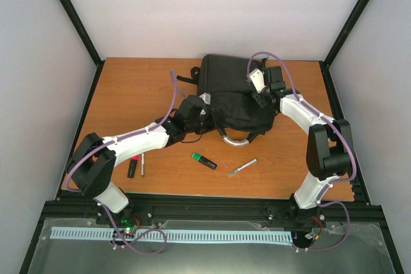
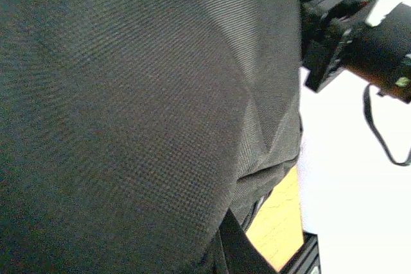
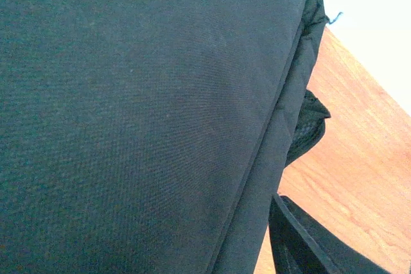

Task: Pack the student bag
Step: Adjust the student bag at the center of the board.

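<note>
White walls and a black frame close in an orange-brown wooden surface [image 1: 128,88], and the student bag [image 1: 231,91] lies flat at its far middle, with its pale grey loop handle [image 1: 236,140] pointing toward the near edge. Nearer the arms, well apart from the bag, lie the things presumably meant to go inside: a green highlighter [image 1: 204,161], a silver pen [image 1: 242,167] to its right, and at the near left a dark marker [image 1: 133,167] with a thin pen [image 1: 142,165] just beside it.

Both arms are at the bag rather than at the stationery. The left tool [image 1: 200,119] sits against the bag's near left corner with its fingers pressed together. Its wrist view is filled with black fabric, so I cannot tell whether a fold of cloth is pinched between them. The right tool [image 1: 262,97] is at the bag's right side. Its own camera shows mostly fabric, a seam and a strap, and whether its fingers are spread I cannot tell.

My reading is that the step in hand is getting the bag open or steadied, and none of the loose items has gone in yet. The next move likely calls for one tool to hold the fabric firm while the other finds a zip pull or lifts a flap, without dragging the bag over the pens
</note>
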`<state>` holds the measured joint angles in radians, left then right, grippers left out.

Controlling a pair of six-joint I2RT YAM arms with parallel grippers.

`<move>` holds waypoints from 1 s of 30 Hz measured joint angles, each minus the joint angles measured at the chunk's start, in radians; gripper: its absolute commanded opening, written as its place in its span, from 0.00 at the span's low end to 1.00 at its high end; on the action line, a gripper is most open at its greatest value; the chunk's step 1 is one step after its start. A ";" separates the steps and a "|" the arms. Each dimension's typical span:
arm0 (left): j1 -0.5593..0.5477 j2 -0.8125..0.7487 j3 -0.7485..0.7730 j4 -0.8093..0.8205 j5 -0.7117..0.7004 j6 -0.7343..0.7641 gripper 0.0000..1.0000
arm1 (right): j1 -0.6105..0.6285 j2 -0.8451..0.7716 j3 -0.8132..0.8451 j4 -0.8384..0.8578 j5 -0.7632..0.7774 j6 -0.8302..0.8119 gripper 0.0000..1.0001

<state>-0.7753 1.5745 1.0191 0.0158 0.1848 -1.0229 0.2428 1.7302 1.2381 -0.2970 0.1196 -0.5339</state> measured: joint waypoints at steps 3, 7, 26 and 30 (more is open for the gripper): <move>0.000 -0.007 -0.026 -0.011 -0.002 0.007 0.01 | 0.002 -0.020 -0.011 -0.001 -0.023 -0.005 0.23; 0.000 -0.026 -0.066 -0.018 -0.002 0.019 0.01 | 0.008 -0.101 -0.057 -0.016 -0.061 0.000 0.03; 0.039 0.307 0.143 -0.122 0.045 0.185 0.18 | 0.002 -0.308 -0.270 -0.132 -0.069 0.034 0.41; 0.052 0.301 0.157 -0.130 0.041 0.218 0.44 | 0.014 -0.300 -0.266 -0.118 -0.095 0.042 0.53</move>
<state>-0.7231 1.8751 1.1759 -0.1146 0.2260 -0.8051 0.2569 1.4300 0.9718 -0.4149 0.0242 -0.4919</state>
